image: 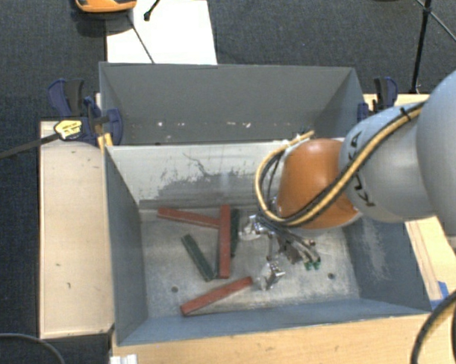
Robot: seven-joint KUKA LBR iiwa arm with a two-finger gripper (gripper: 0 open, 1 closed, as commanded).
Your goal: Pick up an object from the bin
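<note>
The gripper [272, 277] is down at the floor of the bin [127, 248], right of centre and towards the front wall. Its metal tip is at the right end of a long red-brown bar [217, 296]. That bar lies flat and slanted along the front of the floor, its left end nearer the front wall. The tip looks to be touching or just beside the bar's end, but I cannot tell which. I also cannot tell whether the claw is apart, together or clamped on anything, because the metal parts blur together. A small green bit [313, 265] sits just right of the gripper; it may be a loose thing or part of the tool.

Above the gripper is the rounded orange cover [314, 186] of the wrist, with yellow-and-black cables [267, 185] looped round its left side. The thick grey arm [414, 171] comes in over the right rim and angles down into the bin.

Farther back and left of the gripper, a second red-brown bar [225, 245] lies lengthwise front to back. A dark green bar [234, 241] lies close along its right side, and another dark green bar [196, 257] lies tilted just to its left. Farthest back, a third red-brown bar [186, 215] lies slanted near the foot of the scuffed back slope.
</note>
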